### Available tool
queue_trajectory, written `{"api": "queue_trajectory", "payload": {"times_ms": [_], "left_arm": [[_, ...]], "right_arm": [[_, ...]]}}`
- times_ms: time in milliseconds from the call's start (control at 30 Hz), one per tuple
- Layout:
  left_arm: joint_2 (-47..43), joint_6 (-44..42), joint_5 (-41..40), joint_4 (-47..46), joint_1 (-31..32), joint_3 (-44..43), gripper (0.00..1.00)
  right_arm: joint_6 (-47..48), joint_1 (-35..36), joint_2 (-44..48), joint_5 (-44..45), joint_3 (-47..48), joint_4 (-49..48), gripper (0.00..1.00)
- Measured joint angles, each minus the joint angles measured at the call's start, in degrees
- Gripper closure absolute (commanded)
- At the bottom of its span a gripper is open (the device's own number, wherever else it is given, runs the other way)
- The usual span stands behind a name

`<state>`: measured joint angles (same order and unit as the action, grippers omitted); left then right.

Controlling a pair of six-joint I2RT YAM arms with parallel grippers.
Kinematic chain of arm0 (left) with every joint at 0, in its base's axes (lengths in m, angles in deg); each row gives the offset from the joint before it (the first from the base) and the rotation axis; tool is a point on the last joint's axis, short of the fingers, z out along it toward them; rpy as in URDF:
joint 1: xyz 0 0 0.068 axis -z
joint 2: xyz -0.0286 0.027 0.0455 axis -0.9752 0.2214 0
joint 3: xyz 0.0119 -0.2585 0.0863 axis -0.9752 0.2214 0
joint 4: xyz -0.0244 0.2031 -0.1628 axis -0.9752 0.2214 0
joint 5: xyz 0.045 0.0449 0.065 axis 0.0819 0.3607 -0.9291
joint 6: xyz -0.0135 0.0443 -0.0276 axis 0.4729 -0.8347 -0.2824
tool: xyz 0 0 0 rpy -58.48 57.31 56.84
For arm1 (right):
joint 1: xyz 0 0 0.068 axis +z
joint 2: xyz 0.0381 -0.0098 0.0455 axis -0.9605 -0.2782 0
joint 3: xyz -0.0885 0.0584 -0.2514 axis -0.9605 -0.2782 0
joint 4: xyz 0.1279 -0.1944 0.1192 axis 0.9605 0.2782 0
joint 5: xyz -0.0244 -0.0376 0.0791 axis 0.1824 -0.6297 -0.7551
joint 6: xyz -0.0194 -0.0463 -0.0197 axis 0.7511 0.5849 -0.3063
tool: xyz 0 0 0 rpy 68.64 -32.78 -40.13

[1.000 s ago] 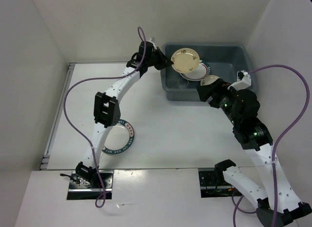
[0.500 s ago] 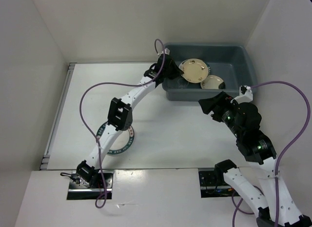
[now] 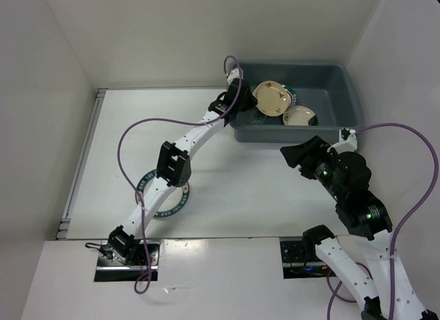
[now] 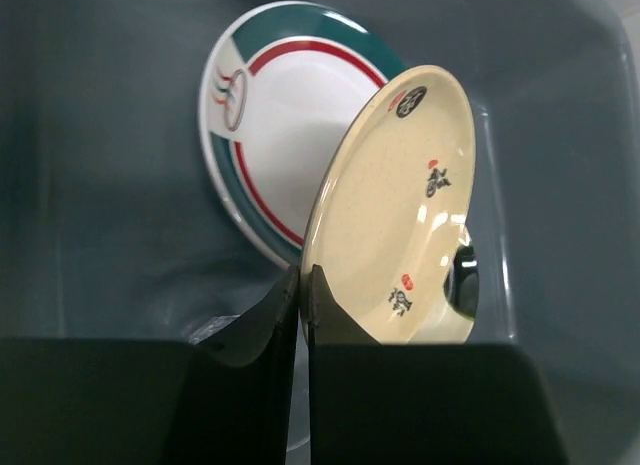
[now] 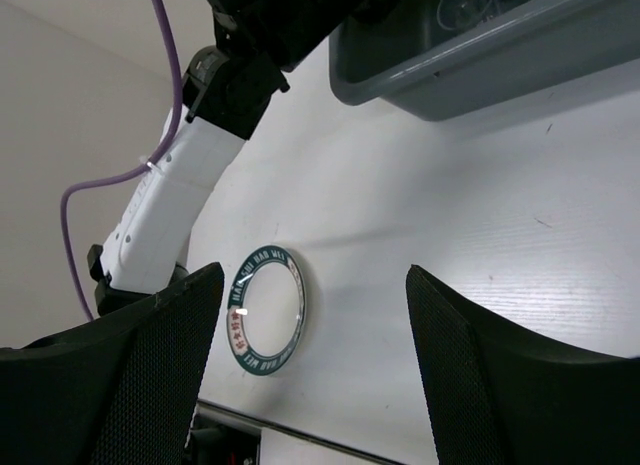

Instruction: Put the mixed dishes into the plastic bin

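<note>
Pinching the beige plate [image 4: 400, 205] by its near rim, the left gripper [image 4: 301, 280] has its jaws clamped on that edge inside the plastic bin [image 4: 90, 185]; the plate stands tilted on edge, running up and away from the jaws, its back leaning toward the white teal-rimmed plate [image 4: 270, 105] just behind it; letting go should, I judge, drop it onto that plate. The right gripper [image 5: 312, 277] hangs over the table [image 5: 480, 215] outside the bin, jaws wide apart and empty, facing the lettered-rim plate [image 5: 267, 307], which lies well apart, partly beneath the left arm [image 3: 172, 162].
</note>
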<state>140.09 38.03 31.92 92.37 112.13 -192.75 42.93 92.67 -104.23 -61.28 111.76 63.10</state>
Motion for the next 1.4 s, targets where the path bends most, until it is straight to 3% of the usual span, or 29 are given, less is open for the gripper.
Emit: {"api": "queue_trajectory", "payload": {"times_ms": [533,600,633,700,767,1033,1200,1333,1400], "left_arm": [[0.00,-10.47,-3.89,-1.55,4.02,-2.43,0.80],[0.00,-10.93,-4.44,-1.75,4.02,-2.43,0.74],[0.00,-11.47,-4.70,-1.75,4.02,-2.54,0.61],[0.00,-11.96,-5.33,-1.81,4.11,-2.75,0.59],[0.00,-12.24,-5.95,-1.88,4.15,-3.21,0.48],[0.00,-14.38,-7.26,-0.35,4.17,-10.10,0.26],[-5.60,-14.53,-4.26,4.17,3.69,-12.50,0.24],[-23.96,-14.78,-2.89,6.21,2.40,6.05,0.22],[-39.28,-14.64,-3.15,0.46,0.92,26.71,0.21]], "right_arm": [[-0.50,0.00,2.27,-1.53,-0.87,1.40,0.21],[-0.50,0.00,2.38,-1.70,-0.87,1.66,0.21],[-0.46,0.00,2.38,-1.73,-0.87,1.73,0.21],[-0.44,0.00,2.38,-1.75,-0.87,1.88,0.21],[-0.22,0.00,2.38,-1.92,-0.87,2.03,0.21],[0.83,0.00,2.38,-2.95,-0.87,2.05,0.21],[2.38,0.00,2.12,-4.33,-0.87,1.75,0.21],[5.97,-0.07,-0.72,-8.13,-0.83,0.63,0.21],[8.26,-0.07,-3.91,-11.15,-0.94,-0.17,0.23]]}}
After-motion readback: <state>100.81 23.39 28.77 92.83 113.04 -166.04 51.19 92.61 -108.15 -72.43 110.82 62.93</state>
